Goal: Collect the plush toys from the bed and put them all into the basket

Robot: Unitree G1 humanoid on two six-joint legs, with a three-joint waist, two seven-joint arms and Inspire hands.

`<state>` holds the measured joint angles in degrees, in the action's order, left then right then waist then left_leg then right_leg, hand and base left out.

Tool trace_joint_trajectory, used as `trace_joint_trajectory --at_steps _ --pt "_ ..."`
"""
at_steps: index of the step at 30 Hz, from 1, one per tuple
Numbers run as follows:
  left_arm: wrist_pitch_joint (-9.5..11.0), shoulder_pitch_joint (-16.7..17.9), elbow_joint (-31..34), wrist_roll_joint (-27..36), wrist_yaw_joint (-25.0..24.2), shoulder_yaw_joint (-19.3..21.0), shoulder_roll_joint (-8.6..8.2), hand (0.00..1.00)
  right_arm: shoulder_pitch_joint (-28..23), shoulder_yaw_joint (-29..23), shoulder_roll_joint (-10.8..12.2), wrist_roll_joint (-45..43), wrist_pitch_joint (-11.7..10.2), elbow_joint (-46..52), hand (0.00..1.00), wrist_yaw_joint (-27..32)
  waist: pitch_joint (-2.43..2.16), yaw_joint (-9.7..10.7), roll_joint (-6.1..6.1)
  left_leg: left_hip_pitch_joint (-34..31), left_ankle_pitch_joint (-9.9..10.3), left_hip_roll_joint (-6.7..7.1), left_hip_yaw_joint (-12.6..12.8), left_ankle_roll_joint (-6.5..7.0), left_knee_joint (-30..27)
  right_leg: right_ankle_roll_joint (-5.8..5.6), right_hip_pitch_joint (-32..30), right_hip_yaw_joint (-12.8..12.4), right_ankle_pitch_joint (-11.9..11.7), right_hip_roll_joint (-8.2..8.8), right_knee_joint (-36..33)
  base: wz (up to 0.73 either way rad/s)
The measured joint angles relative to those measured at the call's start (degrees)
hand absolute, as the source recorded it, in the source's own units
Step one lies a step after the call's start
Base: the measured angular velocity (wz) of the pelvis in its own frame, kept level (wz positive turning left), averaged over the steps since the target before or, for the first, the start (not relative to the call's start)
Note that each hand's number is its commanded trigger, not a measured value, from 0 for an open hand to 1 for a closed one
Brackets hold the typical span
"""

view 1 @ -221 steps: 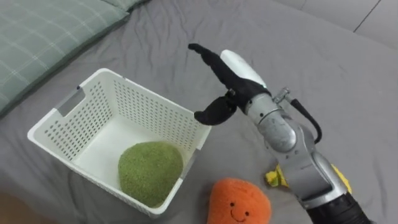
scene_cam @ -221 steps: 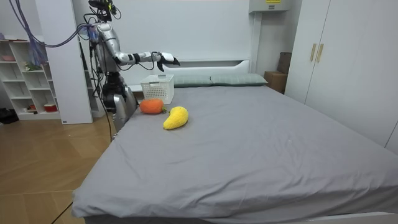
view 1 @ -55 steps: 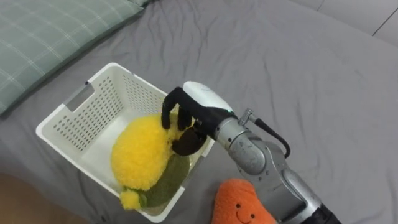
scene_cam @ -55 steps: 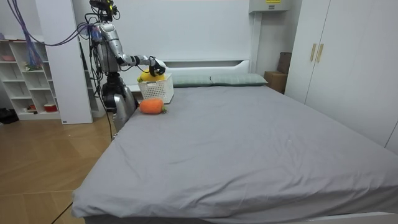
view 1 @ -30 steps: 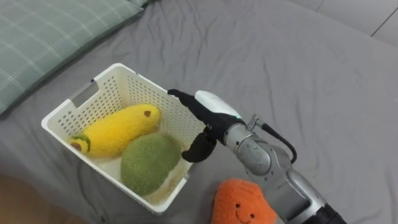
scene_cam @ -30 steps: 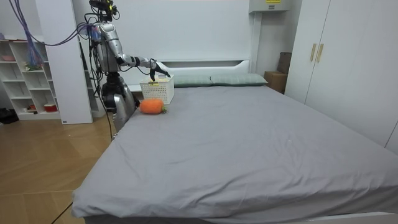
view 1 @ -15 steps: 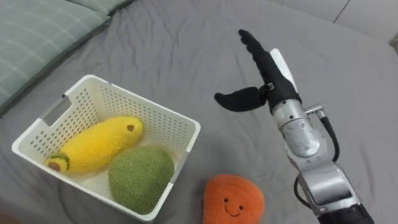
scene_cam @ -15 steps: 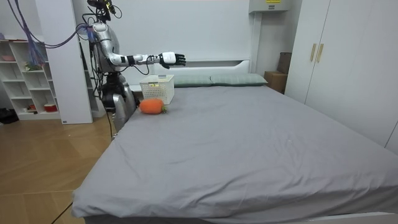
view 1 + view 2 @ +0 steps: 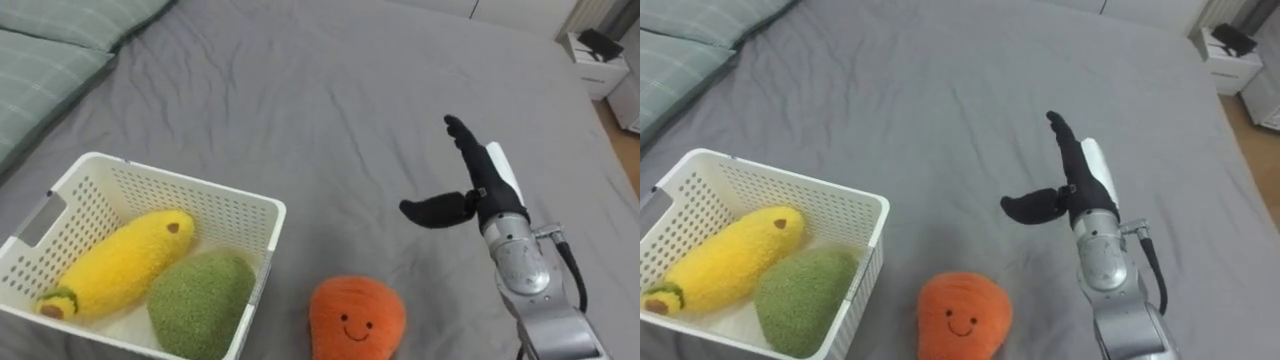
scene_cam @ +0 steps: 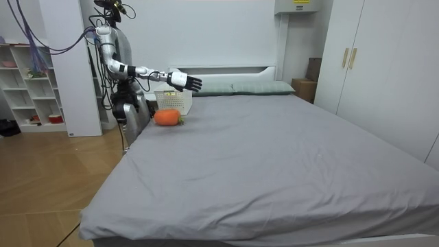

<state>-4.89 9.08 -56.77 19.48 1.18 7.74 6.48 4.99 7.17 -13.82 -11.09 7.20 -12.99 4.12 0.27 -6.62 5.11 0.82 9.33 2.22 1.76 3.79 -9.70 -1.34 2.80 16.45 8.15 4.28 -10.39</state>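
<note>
While the robot stood at the corner of the bed [image 9: 300, 110], by its head end at the room view's left, its right arm was stretched out over the grey cover. The right hand [image 9: 478, 195] was held above the bed, wide open and holding nothing. Its fingers were straight and pointed away from the robot, and its thumb was spread out to the side.

The white basket [image 9: 225, 222] with perforated walls stood on the bed at the robot's left, well apart from the hand. Two toys lay inside it, side by side. A long yellow plush toy [image 9: 115, 262] with a green end lay along the far side. A round green plush toy [image 9: 198, 300] lay in the near right corner, close against the yellow one.

The orange plush toy [image 9: 355, 318], with a small smiling face, lay on the bed cover outside the basket, near its right wall. It was nearer to the robot than the hand, between the hand and the basket. A green checked pillow [image 9: 50, 60] lay at the far left, beyond the basket. In the room view a white shelf [image 10: 27, 89] stood behind the robot, and a wardrobe [image 10: 370, 62] with pale doors stood at the room view's right.
</note>
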Motion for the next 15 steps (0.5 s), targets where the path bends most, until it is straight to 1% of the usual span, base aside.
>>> trace_joint_trajectory --at_steps 2,5,8,10,14,15 --pt "-0.02 0.0 0.05 0.01 0.48 -0.04 -0.11 0.0 -0.01 0.01 0.09 -0.17 0.67 -1.03 0.0 -1.42 0.01 0.04 0.02 -0.01 0.0 -0.01 -0.05 0.0 0.03 0.0 -0.05 -0.01 0.0 -0.02 -0.01 0.0" --pt "0.0 0.0 0.02 0.08 0.69 -1.03 -0.04 0.0 0.01 0.02 0.12 -0.5 0.74 -3.6 0.0 -3.35 -0.01 0.01 0.13 0.01 0.0 -0.02 -0.12 -0.01 0.04 0.0 0.01 0.23 0.0 -0.04 -0.01 0.01" --pt "0.07 0.0 -0.06 0.1 0.7 -1.3 -0.1 0.0 0.0 0.58 0.59 -0.97 0.93 -8.6 0.0 -5.04 -0.03 -0.12 0.17 0.14 -0.01 0.03 -0.54 0.0 0.01 0.0 0.35 0.82 0.0 0.02 -0.01 0.06" --pt "0.09 0.0 -0.06 0.1 0.7 -1.66 -0.09 0.0 -0.07 0.74 0.98 -1.76 0.99 -10.01 0.0 -6.02 0.0 -0.11 0.13 0.06 -0.01 0.05 -0.58 0.0 -0.03 0.0 0.35 0.89 0.0 0.03 0.01 0.0" --pt "0.1 0.03 -0.05 0.25 1.02 -2.67 0.04 0.0 -0.07 2.94 1.06 -1.96 1.17 -11.28 0.0 -6.78 0.05 -0.67 0.07 0.06 -0.01 0.05 -0.66 -0.01 -0.03 -0.01 0.31 0.88 0.0 0.04 0.02 0.0" --pt "0.12 0.0 -0.02 0.21 1.14 -3.5 0.23 0.0 -0.09 4.12 1.15 -2.95 1.16 -11.48 0.0 -6.85 0.1 -1.0 0.07 -0.02 -0.01 0.07 -0.76 -0.01 -0.04 -0.01 0.26 0.9 0.0 0.03 0.03 0.0"
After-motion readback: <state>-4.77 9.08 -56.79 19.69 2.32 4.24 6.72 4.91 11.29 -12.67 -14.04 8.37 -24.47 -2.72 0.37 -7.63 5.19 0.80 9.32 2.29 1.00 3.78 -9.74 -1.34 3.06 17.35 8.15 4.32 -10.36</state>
